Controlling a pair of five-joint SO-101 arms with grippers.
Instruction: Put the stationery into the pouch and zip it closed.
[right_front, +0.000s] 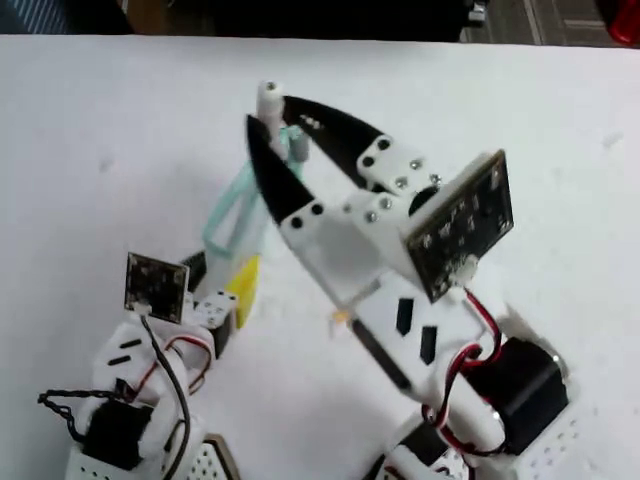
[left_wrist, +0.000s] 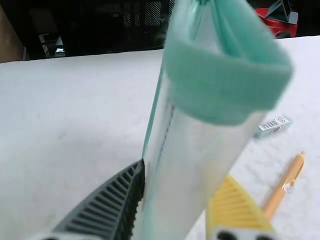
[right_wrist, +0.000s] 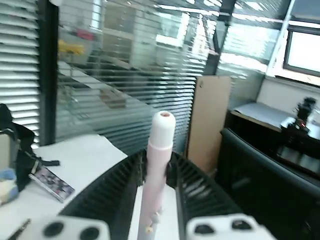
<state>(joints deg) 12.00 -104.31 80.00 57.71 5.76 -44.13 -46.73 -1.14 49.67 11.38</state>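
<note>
From the high view I see a matte white tabletop (right_front: 100, 130). The left gripper (right_front: 220, 272), white printed plastic with one yellow finger, is at the near left. It holds the clear soft plastic pouch with teal fabric trim (right_front: 232, 215), which stretches away from it across the table. The right gripper (right_front: 272, 115) has long, pointed black fingers that taper together around a smooth pale pink cylindrical pen (right_front: 269, 98). The pen is over the far end of the pouch.

In the left wrist view the pouch (left_wrist: 200, 160) stands up between a dark grey ribbed finger and a yellow ribbed one. The left gripper (left_wrist: 182, 175) has its jaws clamped onto the clear wall from both sides. A wide, soft teal band folds over the top of the pouch. On the table beyond lie a slim orange pen (left_wrist: 287, 182) and, farther off, a small pale blue rectangular eraser (left_wrist: 274, 125), apart from each other.

In the right wrist view the pen (right_wrist: 157, 165) is upright, round-ended and glossy. The right gripper (right_wrist: 159, 157) has its black ridged jaws pressed against the barrel on either side, so they are closed on the pen. Behind it are slatted window blinds (right_wrist: 115, 75) and a brown cardboard panel (right_wrist: 210, 120).
</note>
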